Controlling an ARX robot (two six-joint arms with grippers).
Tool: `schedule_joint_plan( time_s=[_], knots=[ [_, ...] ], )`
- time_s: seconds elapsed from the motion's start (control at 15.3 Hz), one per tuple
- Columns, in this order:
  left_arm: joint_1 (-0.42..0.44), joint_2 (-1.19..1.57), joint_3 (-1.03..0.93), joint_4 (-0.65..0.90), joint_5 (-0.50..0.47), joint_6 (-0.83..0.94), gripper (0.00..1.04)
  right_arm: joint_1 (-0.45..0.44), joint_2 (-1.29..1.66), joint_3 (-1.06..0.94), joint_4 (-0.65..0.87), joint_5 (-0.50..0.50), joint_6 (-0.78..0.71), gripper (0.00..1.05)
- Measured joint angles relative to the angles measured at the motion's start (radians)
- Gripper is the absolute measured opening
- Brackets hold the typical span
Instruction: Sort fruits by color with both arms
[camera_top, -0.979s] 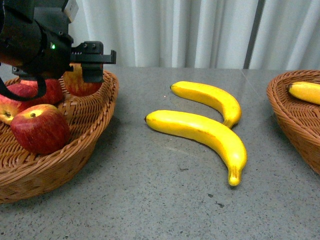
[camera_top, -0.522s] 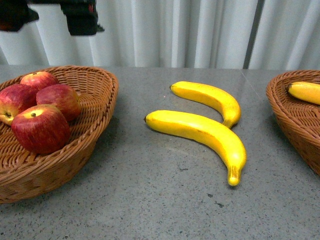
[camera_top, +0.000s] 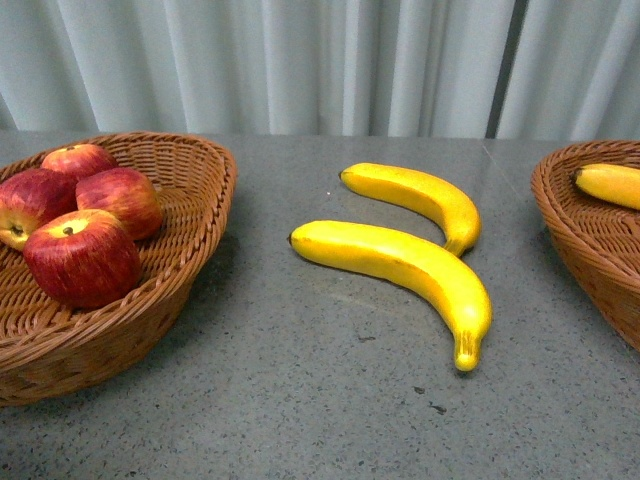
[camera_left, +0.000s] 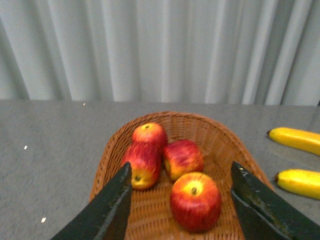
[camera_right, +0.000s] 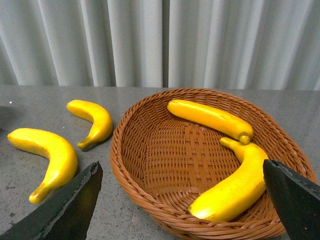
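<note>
Several red apples (camera_top: 82, 258) lie in the left wicker basket (camera_top: 205, 215). Two yellow bananas (camera_top: 400, 262) (camera_top: 415, 195) rest on the grey table between the baskets. Another banana (camera_top: 612, 184) shows in the right basket (camera_top: 570, 225). Neither arm appears in the front view. In the left wrist view my left gripper (camera_left: 181, 167) hangs open above the apples (camera_left: 195, 200), touching none. In the right wrist view my right gripper (camera_right: 180, 167) is open and empty above the right basket (camera_right: 122, 160), which holds two bananas (camera_right: 210, 119) (camera_right: 235, 187).
Pale curtains close off the back of the grey table (camera_top: 300, 400). The two loose bananas (camera_right: 52, 155) (camera_right: 95, 117) lie some way from the right basket's rim. The left basket's high wall stands beside them on the other side.
My left gripper rose from the apple basket and has left the front view. The apples lie uncovered in the basket. The bananas have not moved.
</note>
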Motion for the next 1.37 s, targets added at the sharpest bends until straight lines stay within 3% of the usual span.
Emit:
schedule_joint_plan(
  time_s=[0.33, 0.39, 0.46, 0.52, 1.24, 1.31, 1.37],
  knots=[
    [0.106, -0.17, -0.15, -0.013, 0.113, -0.022, 0.01, 0.0, 0.0, 0.0, 0.0, 0.0, 0.0, 0.98],
    [0.123, -0.191, -0.164, -0.023, 0.13, -0.02, 0.01, 0.0, 0.0, 0.0, 0.0, -0.001, 0.0, 0.98],
    [0.212, -0.224, -0.183, -0.038, 0.222, -0.02, 0.02, 0.0, 0.0, 0.0, 0.001, -0.001, 0.0, 0.98],
    [0.235, -0.247, -0.196, -0.048, 0.222, -0.022, 0.02, 0.0, 0.0, 0.0, 0.0, 0.0, 0.0, 0.98],
    [0.227, -0.457, -0.273, -0.162, 0.238, -0.021, 0.02, 0.0, 0.0, 0.0, 0.0, 0.0, 0.0, 0.98],
    [0.227, -0.544, -0.272, -0.301, 0.239, -0.021, 0.02, 0.0, 0.0, 0.0, 0.0, 0.0, 0.0, 0.98],
    [0.227, -0.618, -0.272, -0.331, 0.238, -0.021, 0.02, 0.0, 0.0, 0.0, 0.0, 0.0, 0.0, 0.98]
  ],
)
